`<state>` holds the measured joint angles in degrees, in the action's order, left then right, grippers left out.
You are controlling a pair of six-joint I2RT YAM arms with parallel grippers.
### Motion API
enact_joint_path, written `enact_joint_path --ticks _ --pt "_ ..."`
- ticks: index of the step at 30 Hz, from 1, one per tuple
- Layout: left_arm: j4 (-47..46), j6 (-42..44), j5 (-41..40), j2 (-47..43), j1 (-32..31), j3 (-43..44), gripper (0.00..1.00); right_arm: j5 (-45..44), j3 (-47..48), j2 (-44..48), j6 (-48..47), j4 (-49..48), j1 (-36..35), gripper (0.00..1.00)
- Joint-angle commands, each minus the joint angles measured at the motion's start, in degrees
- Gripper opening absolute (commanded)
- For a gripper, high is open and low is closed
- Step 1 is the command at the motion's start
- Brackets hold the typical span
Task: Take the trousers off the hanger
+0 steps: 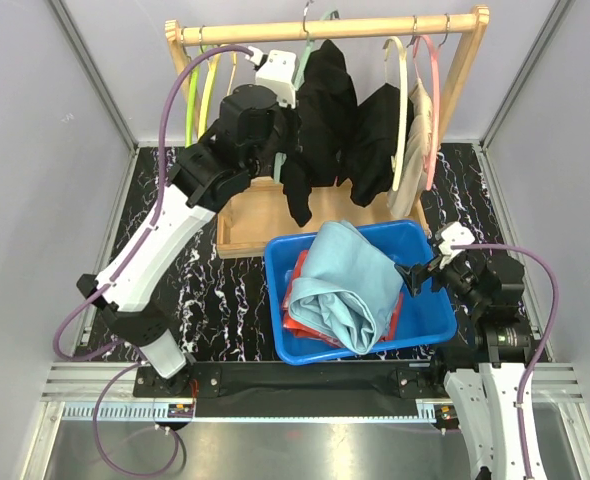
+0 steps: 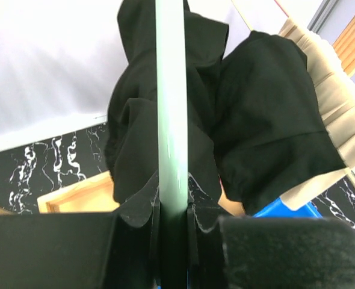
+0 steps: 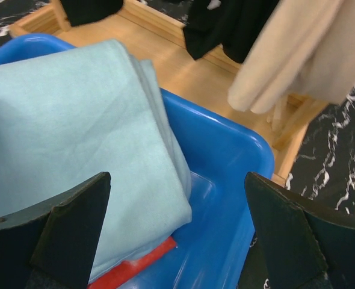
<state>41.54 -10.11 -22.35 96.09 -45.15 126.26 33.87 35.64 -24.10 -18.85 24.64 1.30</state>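
Note:
Two black trousers and a beige pair hang from hangers on the wooden rack. My left gripper is shut on the pale green hanger bar of the left black trousers, which drape behind the bar. The second black pair and the beige pair hang to the right. Light blue trousers lie folded in the blue bin on top of the red pair. My right gripper is open and empty over the bin's right side, beside the light blue trousers.
Empty green and yellow hangers hang at the rack's left end, and cream and pink ones at the right by the beige pair. The rack's wooden base tray lies behind the bin. Grey walls close in both sides.

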Motion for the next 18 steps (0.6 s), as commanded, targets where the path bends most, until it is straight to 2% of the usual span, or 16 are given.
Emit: enact_joint_path --ticks 1,7,14,17,18 --pt "-17.0 -1.8 -2.4 -9.2 0.8 0.5 0.00 8.5 4.9 -1.1 -4.1 1.1 0.4 1.00" --pt "-16.0 -2.7 -1.9 -14.2 0.8 -5.0 0.00 20.8 9.9 -7.7 -11.7 5.1 0.3 1.00" --pt "-15.8 -5.6 -0.2 -20.2 0.8 -13.6 0.00 28.7 15.6 -17.3 -22.6 11.2 -0.9 1.00" --pt "-15.8 -7.1 0.5 -22.6 0.8 -16.5 0.00 26.7 18.6 -20.6 -29.6 15.9 -6.0 1.00" --pt "-15.7 -7.5 0.7 -23.2 0.8 -17.2 0.00 25.2 19.9 -21.3 -31.2 16.7 -10.7 1.00"
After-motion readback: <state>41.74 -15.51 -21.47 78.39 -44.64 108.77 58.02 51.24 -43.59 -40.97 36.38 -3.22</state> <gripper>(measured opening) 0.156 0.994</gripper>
